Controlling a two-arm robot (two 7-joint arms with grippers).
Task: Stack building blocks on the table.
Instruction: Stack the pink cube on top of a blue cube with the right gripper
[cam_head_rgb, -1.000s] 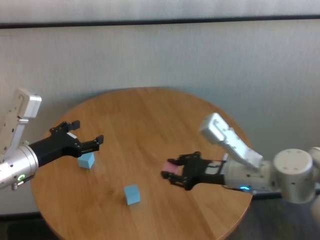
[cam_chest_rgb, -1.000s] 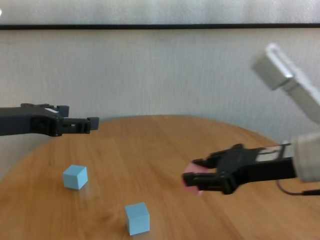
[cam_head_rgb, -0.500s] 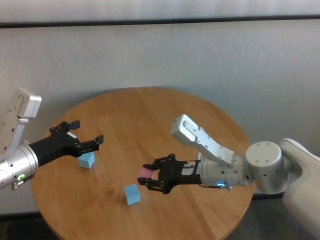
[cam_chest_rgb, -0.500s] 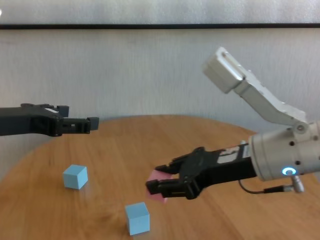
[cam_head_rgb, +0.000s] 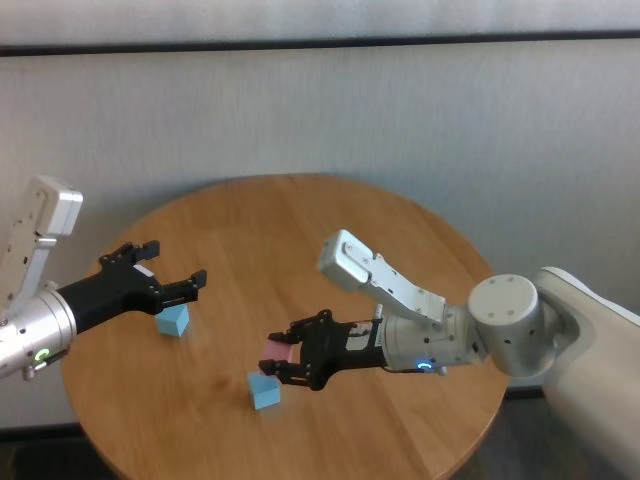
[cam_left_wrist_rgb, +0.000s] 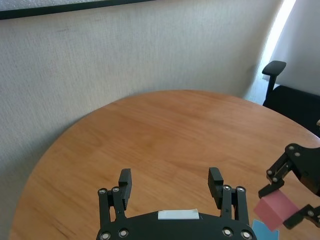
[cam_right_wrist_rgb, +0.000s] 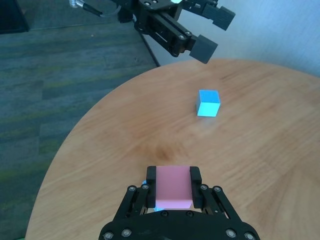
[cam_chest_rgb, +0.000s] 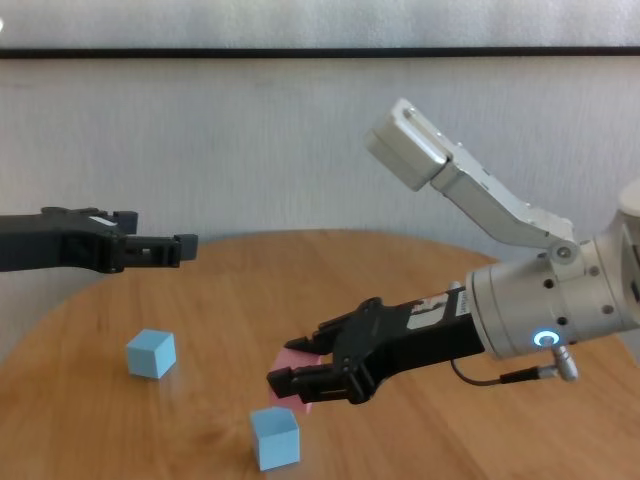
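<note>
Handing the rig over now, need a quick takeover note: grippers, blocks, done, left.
Right gripper: shut on the pink block, held in the air just above the near blue block, not yet touching it as far as the views show.
Left gripper: open, holding nothing, hovering over the table's left side, above the far blue block.
Done: pink block picked up and brought over the near blue block.
Left: lower and release the pink block on it, then stack the far blue block. Nothing is stacked yet.

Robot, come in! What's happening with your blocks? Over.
Right gripper shut on small pink cube, just above near light blue cube. Left gripper open over far blue cube. Nothing between.
</note>
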